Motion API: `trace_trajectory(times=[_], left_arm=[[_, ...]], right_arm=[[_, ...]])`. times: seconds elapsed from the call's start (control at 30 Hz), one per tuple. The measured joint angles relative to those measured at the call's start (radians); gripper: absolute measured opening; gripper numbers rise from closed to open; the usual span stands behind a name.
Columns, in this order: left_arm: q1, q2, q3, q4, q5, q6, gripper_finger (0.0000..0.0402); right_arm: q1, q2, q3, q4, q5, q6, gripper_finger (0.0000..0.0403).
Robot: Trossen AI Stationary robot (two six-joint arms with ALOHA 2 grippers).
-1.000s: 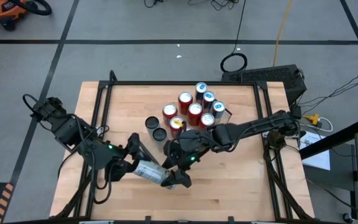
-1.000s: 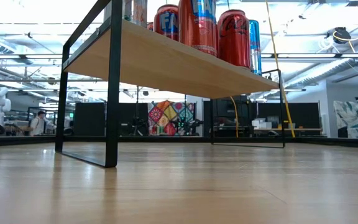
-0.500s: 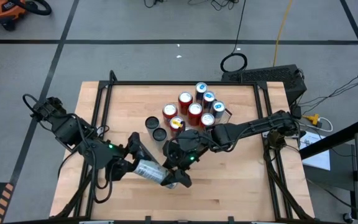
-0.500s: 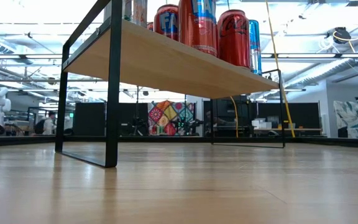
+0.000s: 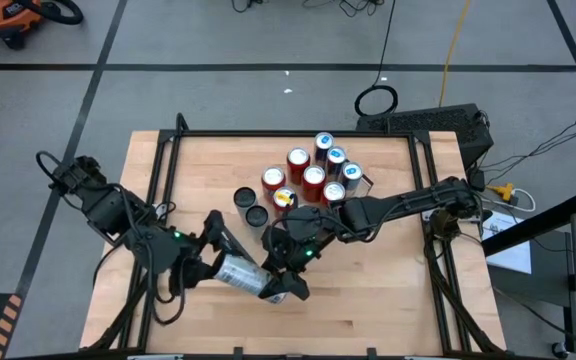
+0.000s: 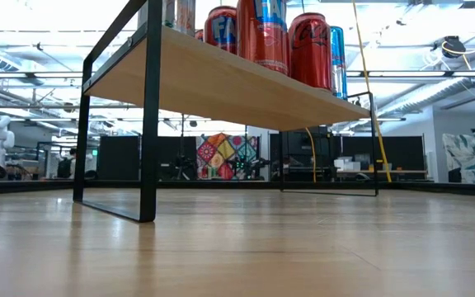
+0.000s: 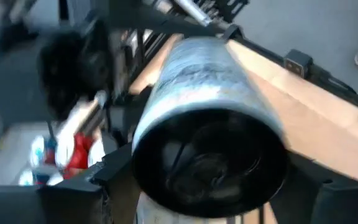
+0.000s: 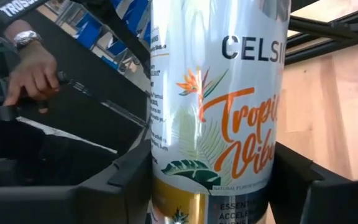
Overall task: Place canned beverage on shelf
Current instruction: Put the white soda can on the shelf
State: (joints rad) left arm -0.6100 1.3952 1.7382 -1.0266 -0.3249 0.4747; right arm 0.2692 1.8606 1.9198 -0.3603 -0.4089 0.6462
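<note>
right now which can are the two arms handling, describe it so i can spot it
Look at the wooden shelf, at its near edge. Between the left gripper and right gripper lies a white can. Unlike the upright red and blue cans behind, it lies sideways, off the board.

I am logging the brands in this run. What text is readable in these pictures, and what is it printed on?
"CELSI", cut off at the picture's edge: on the white can between the right gripper's fingers.
"Tropic Vibe", partly cut off, in orange script: same can.
"ESSENT", cut off: near that can's lower end.
Fine print down that can's side: too small to read.
Letters on the red cans on the shelf: "FA", cut off, on two, and "Coca-Cola" script, partly visible, on another.
</note>
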Motion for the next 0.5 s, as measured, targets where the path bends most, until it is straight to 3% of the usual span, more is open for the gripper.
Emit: trace_trajectory(times=[0.3,0.5], left_arm=[[0.004,-0.005,0.0,-0.045,-0.047,-0.344,0.0371],[-0.006,-0.018,0.0,-0.095,-0.044,-0.684,0.0388]], right_arm=[[-0.006,0.0,0.0,0.042,0.004,-0.025,0.0212],[-0.01,-0.02,0.0,0.04,0.009,-0.053,0.0212]])
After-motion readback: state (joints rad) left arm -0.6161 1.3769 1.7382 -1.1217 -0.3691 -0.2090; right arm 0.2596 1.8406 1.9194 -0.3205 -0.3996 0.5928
